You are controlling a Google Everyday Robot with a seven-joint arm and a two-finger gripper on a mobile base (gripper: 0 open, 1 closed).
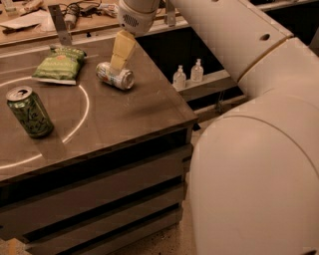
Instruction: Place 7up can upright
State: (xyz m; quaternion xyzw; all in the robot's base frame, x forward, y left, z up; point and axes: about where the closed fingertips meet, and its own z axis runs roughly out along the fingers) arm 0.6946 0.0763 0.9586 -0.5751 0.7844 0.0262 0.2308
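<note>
The 7up can [119, 78] lies on its side on the brown table [129, 114], toward the back right. It is silvery-white with green and red marks, and its silver top points right. My gripper [118, 61] hangs from the white arm and points down. It is right over the can's left half, well above its surface. Part of the can is hidden behind the gripper.
A dark green patterned can [29, 112] stands upright at the table's left. A green snack bag [60, 63] lies behind it. Two small clear bottles [188, 74] stand on a ledge past the table's right edge. A cluttered bench [55, 15] runs along the back.
</note>
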